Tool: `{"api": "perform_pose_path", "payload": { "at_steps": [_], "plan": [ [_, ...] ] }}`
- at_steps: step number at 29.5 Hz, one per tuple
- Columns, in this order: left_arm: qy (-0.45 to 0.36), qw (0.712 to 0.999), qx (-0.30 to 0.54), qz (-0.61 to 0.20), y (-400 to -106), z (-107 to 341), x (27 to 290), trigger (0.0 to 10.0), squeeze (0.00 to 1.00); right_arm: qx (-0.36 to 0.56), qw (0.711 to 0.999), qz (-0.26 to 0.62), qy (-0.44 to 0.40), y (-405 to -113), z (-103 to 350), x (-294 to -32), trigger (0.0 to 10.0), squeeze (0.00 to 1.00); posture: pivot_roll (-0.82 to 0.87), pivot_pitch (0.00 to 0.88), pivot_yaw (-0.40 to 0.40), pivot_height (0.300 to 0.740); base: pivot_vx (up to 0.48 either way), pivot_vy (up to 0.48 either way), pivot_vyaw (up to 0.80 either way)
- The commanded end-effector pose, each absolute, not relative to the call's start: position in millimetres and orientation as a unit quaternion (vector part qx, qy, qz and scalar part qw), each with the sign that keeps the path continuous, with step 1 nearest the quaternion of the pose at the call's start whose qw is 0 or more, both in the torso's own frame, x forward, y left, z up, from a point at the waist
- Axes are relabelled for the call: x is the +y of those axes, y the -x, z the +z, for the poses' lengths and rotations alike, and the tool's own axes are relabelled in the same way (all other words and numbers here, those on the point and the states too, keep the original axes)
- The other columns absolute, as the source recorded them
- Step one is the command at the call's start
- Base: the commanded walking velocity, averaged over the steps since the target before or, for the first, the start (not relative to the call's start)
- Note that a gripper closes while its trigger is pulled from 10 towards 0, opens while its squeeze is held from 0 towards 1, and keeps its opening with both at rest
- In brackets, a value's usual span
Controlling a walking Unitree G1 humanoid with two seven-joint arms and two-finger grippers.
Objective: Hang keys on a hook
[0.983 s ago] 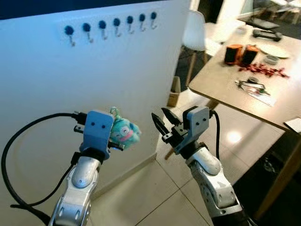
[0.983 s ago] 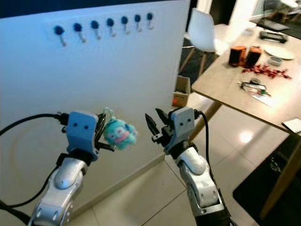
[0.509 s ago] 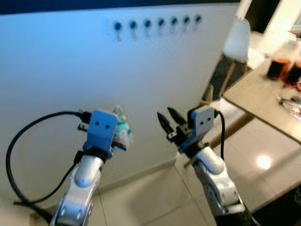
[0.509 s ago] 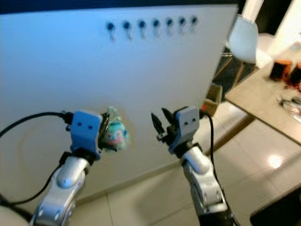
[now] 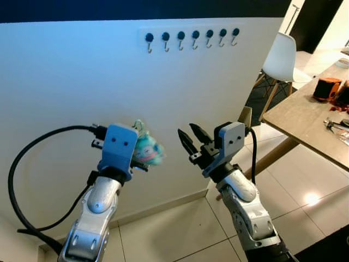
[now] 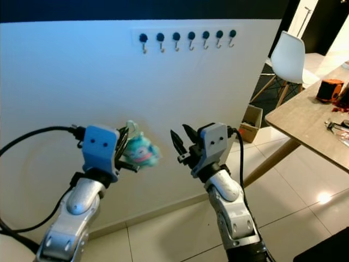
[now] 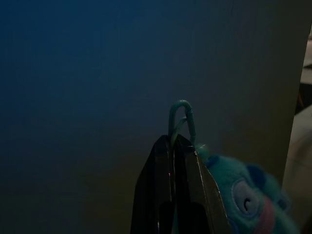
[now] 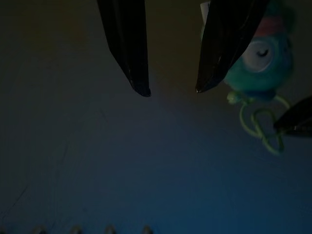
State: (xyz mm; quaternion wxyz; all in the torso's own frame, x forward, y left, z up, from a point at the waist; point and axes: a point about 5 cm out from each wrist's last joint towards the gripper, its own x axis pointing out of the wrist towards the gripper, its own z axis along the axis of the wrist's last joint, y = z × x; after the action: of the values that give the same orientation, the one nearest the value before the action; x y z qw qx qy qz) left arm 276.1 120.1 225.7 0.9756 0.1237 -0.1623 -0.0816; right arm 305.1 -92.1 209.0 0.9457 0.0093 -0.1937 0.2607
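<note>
Teal plush, round and fuzzy with a pink mouth, makes up the keychain toy [image 5: 148, 152], slightly blurred in the head views; no keys can be made out on it. Its thin green cord loop [image 7: 181, 119] is pinched between the pressed-together black fingers of the left pincer [image 7: 174, 146], held up in front of the white wall panel [image 5: 65, 82], well below the hooks. The right pincer [image 5: 190, 140] hangs just beside the toy on its right, its two long tapered fingers [image 8: 130, 53] spread and holding nothing; the wrist view is dim. High on the wall panel runs a rail of seven small metal hooks [image 5: 191, 39] with dark round knobs. To the right of the wall panel stand a white moulded chair [image 5: 281, 57] and a wooden counter [image 5: 302, 114], cut off by the frame edge, bearing an orange cylinder [image 5: 326, 88].
</note>
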Motion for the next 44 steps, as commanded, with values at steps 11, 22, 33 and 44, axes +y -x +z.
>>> {"api": "perform_pose_path", "payload": {
  "at_steps": [11,22,33,44],
  "plan": [
    [-0.108,0.976,-0.161,-0.104,-284,231,110,10.0,0.00,-0.196,0.955,0.222,-0.014,-308,208,-107,10.0,0.00,0.13,0.140,-0.042,0.740,0.000,0.000,0.00],
    [-0.126,0.977,-0.138,-0.102,-279,218,113,10.0,0.00,-0.192,0.955,0.226,-0.016,-306,205,-105,10.0,0.00,0.14,0.144,-0.050,0.740,0.000,0.000,0.00],
    [-0.141,0.977,-0.137,-0.084,-281,216,116,10.0,0.00,-0.187,0.955,0.231,-0.009,-306,204,-103,10.0,0.00,0.14,0.149,-0.056,0.740,0.000,-0.386,0.00],
    [-0.140,0.978,-0.133,-0.080,-281,215,117,10.0,0.00,-0.182,0.956,0.231,-0.005,-305,203,-103,10.0,0.00,0.14,0.151,-0.054,0.740,0.000,-0.462,0.00]
  ]
}}
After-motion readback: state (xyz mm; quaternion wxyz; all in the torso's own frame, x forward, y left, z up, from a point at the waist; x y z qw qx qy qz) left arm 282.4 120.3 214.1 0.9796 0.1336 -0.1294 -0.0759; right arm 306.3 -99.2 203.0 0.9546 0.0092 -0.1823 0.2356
